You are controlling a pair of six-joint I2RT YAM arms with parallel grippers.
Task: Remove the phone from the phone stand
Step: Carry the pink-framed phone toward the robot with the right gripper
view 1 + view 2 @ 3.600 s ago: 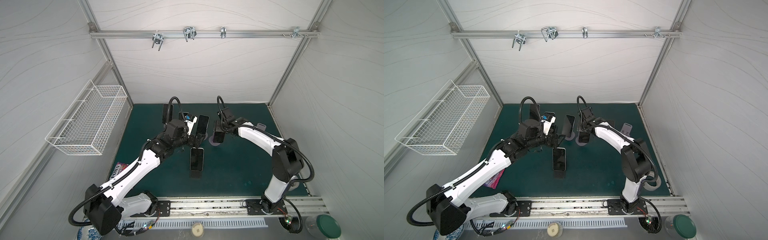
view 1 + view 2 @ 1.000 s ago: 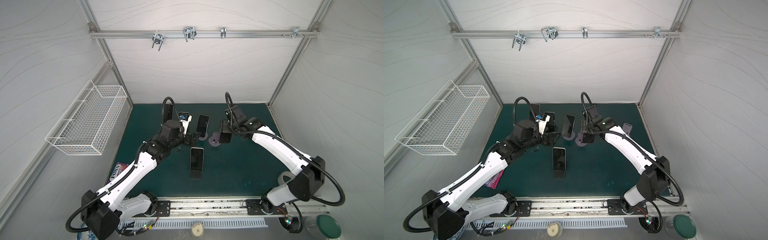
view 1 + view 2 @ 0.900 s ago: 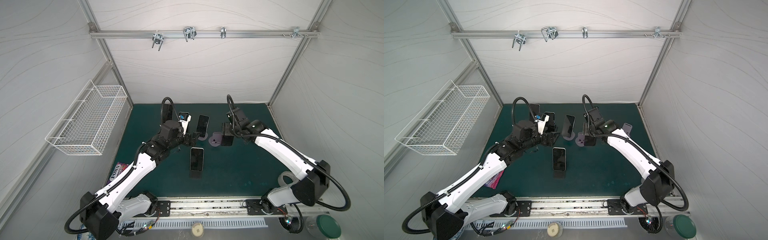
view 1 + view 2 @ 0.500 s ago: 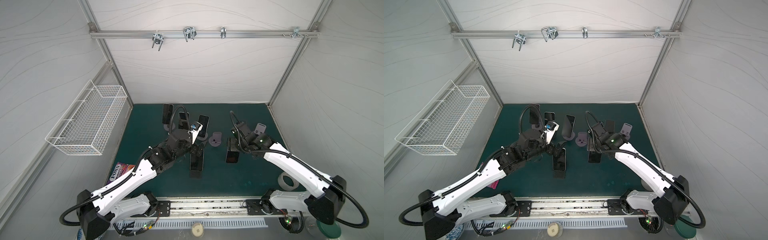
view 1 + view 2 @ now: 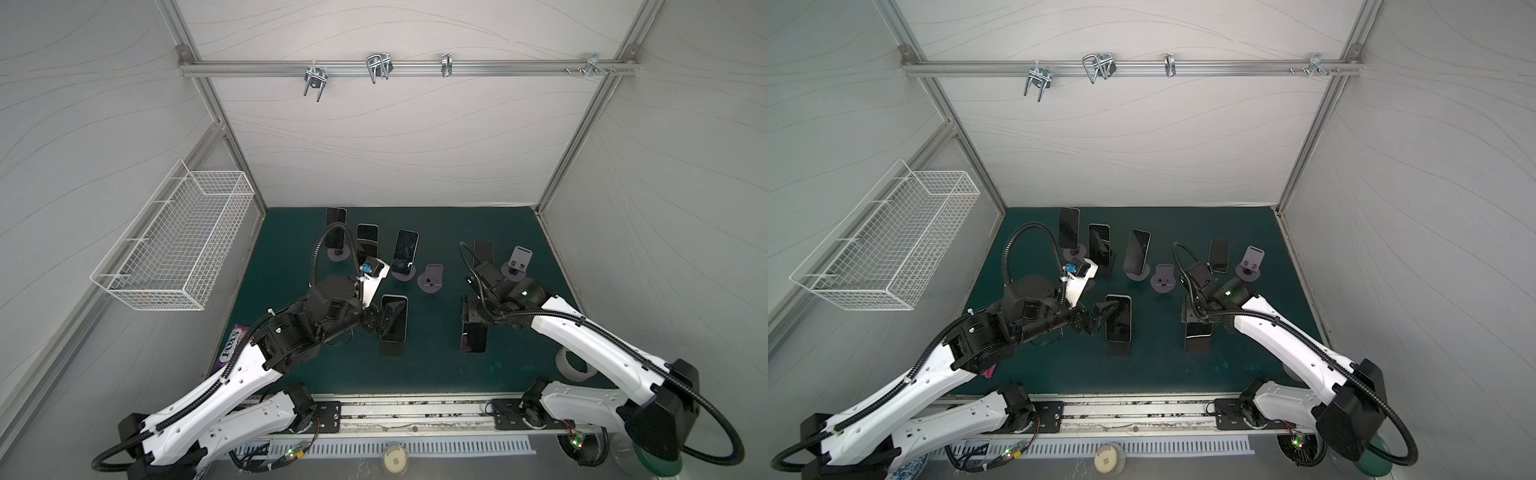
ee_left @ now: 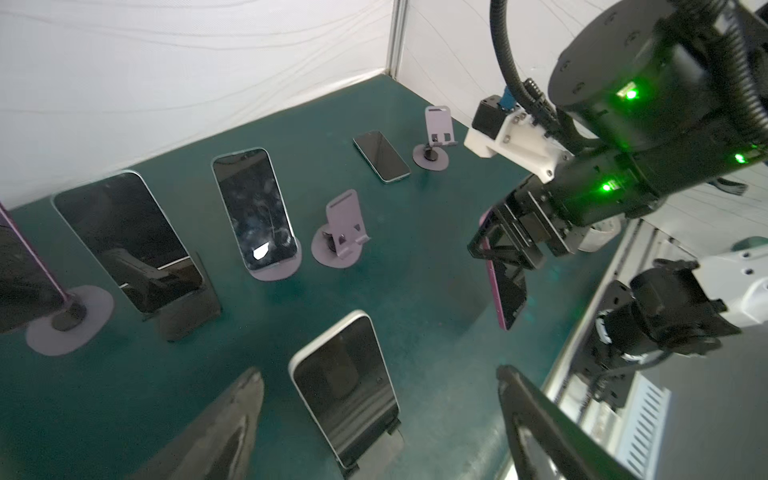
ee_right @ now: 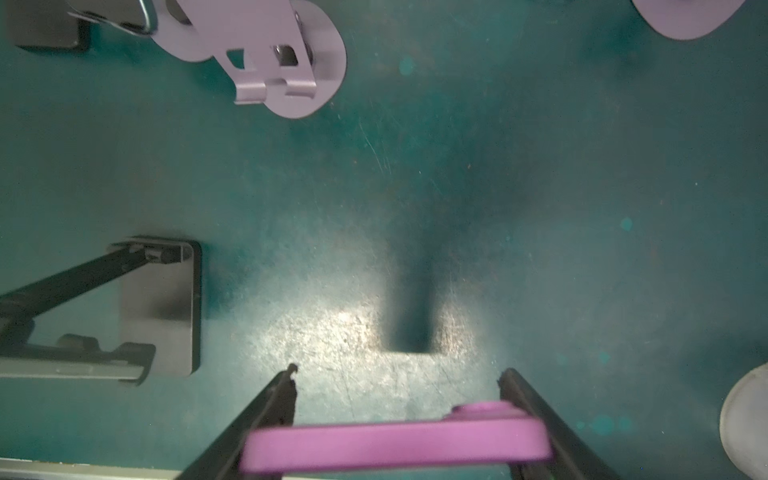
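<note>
Two phones: my right gripper (image 5: 473, 328) pinches the purple phone (image 6: 509, 291) by its top, long axis hanging straight down above the mat (image 6: 415, 270). My left gripper (image 5: 384, 320), jaws spread, sits just beside the white phone (image 6: 345, 386) leaning on its stand (image 6: 374, 449).

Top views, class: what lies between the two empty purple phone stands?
A dark phone lies flat on the mat between the middle stand and the right-hand stand, shown in both top views.

Purple phone's near edge fully in frame in R wrist view, fingers (image 7: 276, 399) cut off.
</note>
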